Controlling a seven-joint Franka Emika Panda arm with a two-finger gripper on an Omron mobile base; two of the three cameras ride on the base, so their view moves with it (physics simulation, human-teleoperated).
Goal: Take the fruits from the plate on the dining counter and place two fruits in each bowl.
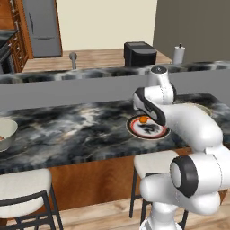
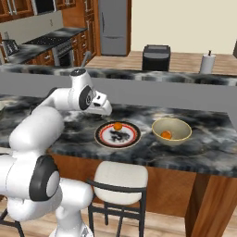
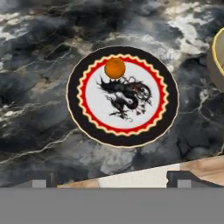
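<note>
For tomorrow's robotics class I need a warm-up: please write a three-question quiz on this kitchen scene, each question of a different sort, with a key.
1. True or false: one orange fruit lies on the plate.
2. The bowl right of the plate holds: A) nothing, B) one orange fruit, C) a spoon.
3. Fill in: the end effector hangs above the plate with its jaws ____.

Key: 1 true; 2 B; 3 open.
</note>
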